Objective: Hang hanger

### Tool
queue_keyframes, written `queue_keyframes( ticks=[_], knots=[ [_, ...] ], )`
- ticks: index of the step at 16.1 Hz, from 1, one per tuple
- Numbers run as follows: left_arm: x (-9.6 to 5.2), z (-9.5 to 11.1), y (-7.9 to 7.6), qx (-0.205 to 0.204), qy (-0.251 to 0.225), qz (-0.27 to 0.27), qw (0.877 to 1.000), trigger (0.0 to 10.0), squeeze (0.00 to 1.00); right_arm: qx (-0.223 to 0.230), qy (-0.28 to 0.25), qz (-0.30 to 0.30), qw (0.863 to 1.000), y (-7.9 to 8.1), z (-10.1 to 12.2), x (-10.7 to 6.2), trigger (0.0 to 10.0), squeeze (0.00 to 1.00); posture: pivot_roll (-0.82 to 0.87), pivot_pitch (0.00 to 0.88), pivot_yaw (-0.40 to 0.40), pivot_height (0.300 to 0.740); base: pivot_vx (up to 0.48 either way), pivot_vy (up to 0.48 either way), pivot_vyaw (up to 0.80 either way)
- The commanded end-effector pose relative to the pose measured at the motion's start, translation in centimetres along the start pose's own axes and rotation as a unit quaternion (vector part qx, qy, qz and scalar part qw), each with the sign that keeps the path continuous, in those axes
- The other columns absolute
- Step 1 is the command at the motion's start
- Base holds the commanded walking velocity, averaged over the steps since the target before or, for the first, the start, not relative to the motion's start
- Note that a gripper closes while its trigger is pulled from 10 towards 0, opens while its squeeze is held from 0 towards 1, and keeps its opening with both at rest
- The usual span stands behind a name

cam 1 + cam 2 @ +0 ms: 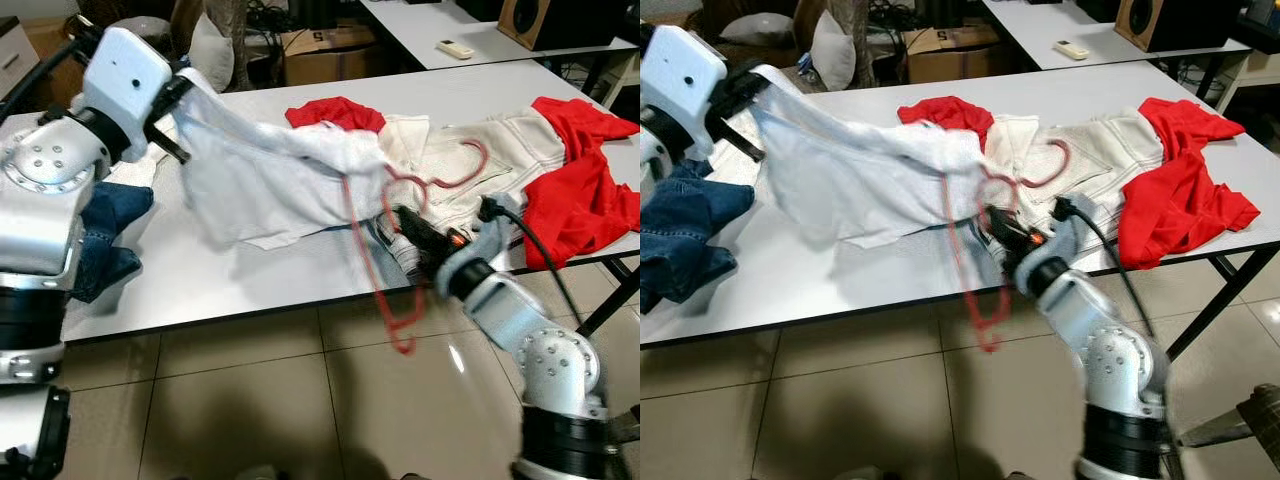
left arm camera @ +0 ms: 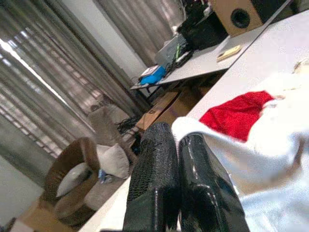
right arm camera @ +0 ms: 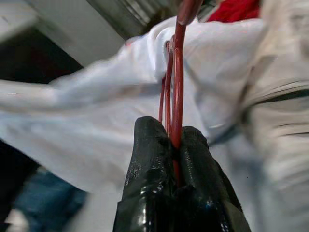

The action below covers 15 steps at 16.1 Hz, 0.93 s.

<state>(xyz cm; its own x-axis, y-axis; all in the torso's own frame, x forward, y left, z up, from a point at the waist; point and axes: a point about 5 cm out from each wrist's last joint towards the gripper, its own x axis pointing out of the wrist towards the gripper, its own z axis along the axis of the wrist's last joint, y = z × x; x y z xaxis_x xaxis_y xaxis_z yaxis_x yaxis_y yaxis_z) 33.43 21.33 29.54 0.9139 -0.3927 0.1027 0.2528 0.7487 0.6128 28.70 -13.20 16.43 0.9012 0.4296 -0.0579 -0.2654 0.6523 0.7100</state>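
Hanger [image 3: 177, 77] sits clamped in my right gripper [image 3: 175, 145]; my left gripper [image 2: 177, 150] pinches the white shirt [image 1: 270, 170] above the table [image 1: 220, 280].

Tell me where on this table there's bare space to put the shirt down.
Bare table lies along the near edge, between the jeans and the right gripper, below the lifted white shirt. The right half is crowded with white trousers and red cloth.

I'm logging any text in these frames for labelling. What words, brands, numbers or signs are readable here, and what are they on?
None can be read.
Cardboard box behind the table: a dark mark on its side, too small and blurred to read.
Remote control on the far table: buttons too small to make out.
The white shirt, red hanger and speaker carry no visible lettering.
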Motion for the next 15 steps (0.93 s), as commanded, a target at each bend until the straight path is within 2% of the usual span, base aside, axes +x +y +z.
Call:
queue_keyframes(
  ticks=[1,2,3,5,6,7,8,9,10,11,12,13,15],
  knots=[
    [0.0,0.0,-0.7,-0.003,0.003,-0.018,1.0,0.0,0.0,0.021,-0.04,0.011,0.999,0.5,1.2,0.1,10.0,0.0,-0.02,0.0,0.074,0.74,0.0,0.0,0.0],
    [-0.1,-0.2,-1.1,-0.003,0.01,-0.027,1.0,0.0,0.0,0.074,-0.078,0.02,0.994,0.7,2.0,0.2,10.0,0.0,-0.02,0.0,0.075,0.74,0.0,0.0,0.0],
    [-0.1,-0.6,-1.5,0.0,0.02,-0.039,0.999,0.0,0.0,0.147,-0.103,0.026,0.983,0.7,2.3,0.3,10.0,0.0,-0.02,0.0,0.075,0.74,0.0,0.0,0.0],
    [-0.4,-1.3,-2.7,-0.001,0.033,-0.066,0.997,0.0,0.0,0.105,-0.057,0.021,0.993,0.8,0.9,0.6,10.0,0.0,-0.02,0.0,0.079,0.74,0.0,0.0,0.0],
    [-0.4,-1.4,-2.9,0.001,0.036,-0.071,0.997,0.0,0.0,0.123,-0.062,0.026,0.99,0.9,0.9,0.6,10.0,0.0,-0.02,0.0,0.079,0.74,0.0,0.0,0.0],
    [-0.7,-1.8,-3.5,0.003,0.045,-0.087,0.995,0.0,0.0,0.175,-0.08,0.023,0.981,0.7,1.1,0.9,10.0,0.0,-0.02,0.0,0.081,0.74,0.0,0.0,0.0],
    [-0.9,-2.0,-3.9,0.003,0.047,-0.102,0.994,0.0,0.0,0.199,-0.088,0.021,0.976,0.6,1.4,1.2,10.0,0.0,-0.02,0.0,0.083,0.74,0.0,0.0,0.0],
    [-1.2,-2.0,-4.9,0.004,0.038,-0.139,0.99,0.0,0.0,0.259,-0.098,0.021,0.961,0.5,1.6,1.7,10.0,0.0,-0.01,0.0,0.084,0.74,0.0,0.0,0.0],
    [-1.6,-2.0,-6.5,-0.021,0.026,-0.189,0.981,0.0,0.0,0.216,-0.083,0.004,0.973,0.3,1.3,2.2,10.0,0.0,-0.01,0.0,0.086,0.74,0.0,0.0,0.0],
    [-1.7,-2.0,-7.1,-0.032,0.022,-0.207,0.978,0.0,0.0,0.208,-0.082,0.0,0.975,0.3,1.2,2.4,10.0,0.0,-0.01,0.0,0.086,0.74,0.0,0.0,0.0],
    [-2.1,-2.3,-8.3,-0.053,0.024,-0.241,0.969,0.0,0.0,0.238,-0.097,-0.004,0.966,0.2,1.3,3.1,10.0,0.0,0.0,0.0,0.09,0.74,0.0,0.0,0.0],
    [-2.4,-2.7,-9.1,-0.056,0.031,-0.259,0.964,0.0,0.0,0.251,-0.102,-0.004,0.963,0.3,1.3,3.5,10.0,0.0,0.0,0.0,0.093,0.74,0.0,0.0,0.0],
    [-3.0,-3.4,-12.0,-0.059,0.042,-0.308,0.949,0.0,0.0,0.31,-0.105,-0.009,0.945,0.7,1.2,5.0,10.0,0.0,0.01,0.0,0.098,0.74,0.0,0.0,0.0]
  ],
)
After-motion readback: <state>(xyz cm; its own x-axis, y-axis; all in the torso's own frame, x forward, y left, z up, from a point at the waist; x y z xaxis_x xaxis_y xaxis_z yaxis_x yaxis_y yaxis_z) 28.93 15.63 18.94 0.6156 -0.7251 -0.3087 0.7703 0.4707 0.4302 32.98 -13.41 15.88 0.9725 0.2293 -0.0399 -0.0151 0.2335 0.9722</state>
